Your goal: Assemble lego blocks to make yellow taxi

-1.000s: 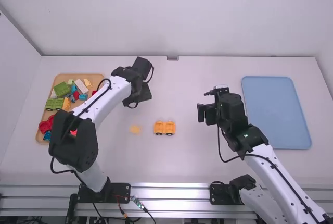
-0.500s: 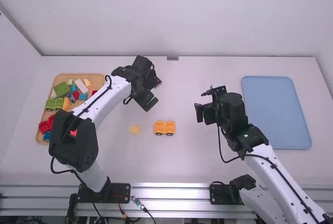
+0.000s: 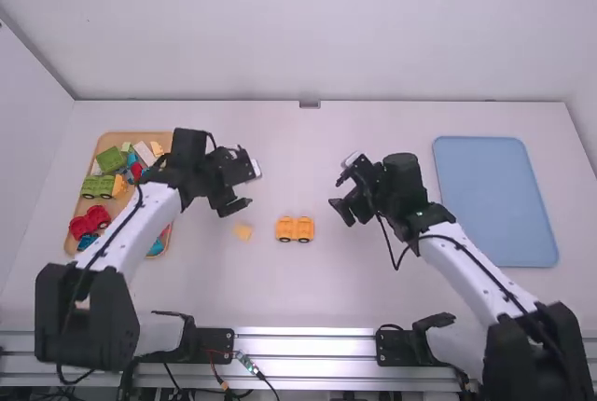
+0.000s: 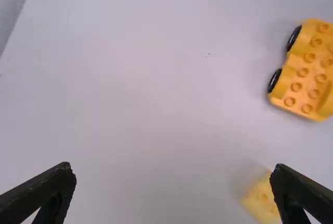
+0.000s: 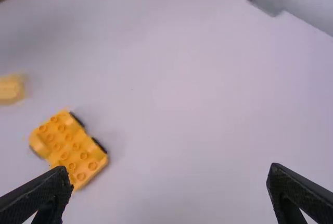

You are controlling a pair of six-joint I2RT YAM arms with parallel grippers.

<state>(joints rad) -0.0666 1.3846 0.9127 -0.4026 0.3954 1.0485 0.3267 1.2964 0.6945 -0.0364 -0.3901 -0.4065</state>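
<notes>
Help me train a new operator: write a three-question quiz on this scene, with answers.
1. Multiple choice. Where do the green blocks lie?
(a) on the blue tray
(b) on the wooden tray
(c) on the bare table

2. True or false? The left gripper and the right gripper both have their fingers open.

3. Fill in "touching" or "apart": the small yellow block and the yellow wheeled base lie ____.

Key: 1 b; 2 true; 3 apart.

From high behind, one view faces forward and down; nearer, both wrist views look down, sharing the yellow wheeled base (image 3: 295,228).
</notes>
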